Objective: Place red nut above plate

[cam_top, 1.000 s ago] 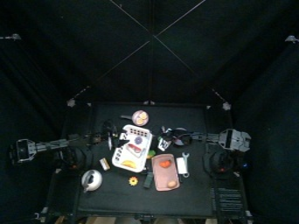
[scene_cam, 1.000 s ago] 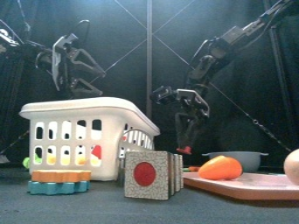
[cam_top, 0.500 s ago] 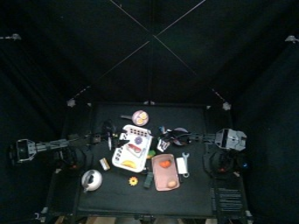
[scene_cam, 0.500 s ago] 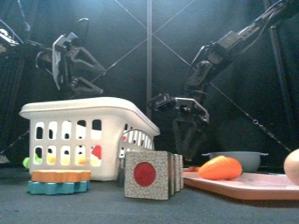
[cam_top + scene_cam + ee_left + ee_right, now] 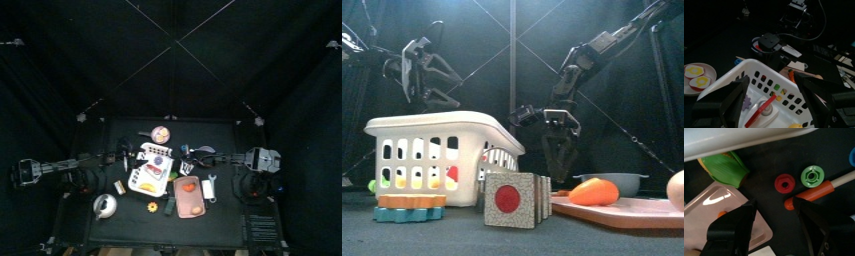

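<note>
The red nut [image 5: 784, 183] lies flat on the black table beside a green nut [image 5: 812, 176] and an orange-red handle [image 5: 811, 196]. My right gripper [image 5: 777, 228] is open and empty, hovering above and just short of the red nut; it hangs right of the white basket [image 5: 436, 135] in the front view [image 5: 556, 122]. The plate [image 5: 162, 134] sits at the back middle of the table with small toys on it, and it also shows in the left wrist view [image 5: 697, 76]. My left gripper [image 5: 771, 100] is open above the basket's left side.
A pink cutting board [image 5: 190, 196] with an orange piece lies at the front right. A green toy [image 5: 725, 168] lies by the basket rim. A card block with a red dot [image 5: 513, 198] and stacked gears [image 5: 409, 207] stand at the front.
My right gripper has shifted slightly towards the basket and lowered a little. The left arm has not moved.
</note>
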Available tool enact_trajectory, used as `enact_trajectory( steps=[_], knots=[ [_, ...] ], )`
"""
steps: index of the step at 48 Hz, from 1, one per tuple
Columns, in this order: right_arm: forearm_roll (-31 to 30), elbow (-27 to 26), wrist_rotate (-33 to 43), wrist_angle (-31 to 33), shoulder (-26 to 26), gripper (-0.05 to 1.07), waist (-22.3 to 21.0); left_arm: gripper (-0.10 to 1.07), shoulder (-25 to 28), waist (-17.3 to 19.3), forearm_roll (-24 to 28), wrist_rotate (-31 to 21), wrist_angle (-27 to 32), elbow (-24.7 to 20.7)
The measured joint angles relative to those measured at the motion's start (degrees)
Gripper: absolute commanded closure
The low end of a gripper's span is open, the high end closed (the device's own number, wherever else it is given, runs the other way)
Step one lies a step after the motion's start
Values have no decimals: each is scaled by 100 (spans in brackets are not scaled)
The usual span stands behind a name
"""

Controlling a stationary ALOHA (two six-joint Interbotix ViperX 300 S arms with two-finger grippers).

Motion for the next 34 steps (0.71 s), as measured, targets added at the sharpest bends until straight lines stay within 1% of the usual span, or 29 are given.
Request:
enact_trajectory(
  steps=[11,25,34],
  knots=[
    [-70,-97,0,246,79,12,229,-5,-9,0,0,0,0,-9],
    [-79,-167,9,334,79,12,281,-5,-9,0,0,0,0,0],
    [-88,-167,0,369,79,12,387,-5,-9,0,0,9,0,-9]
  ],
)
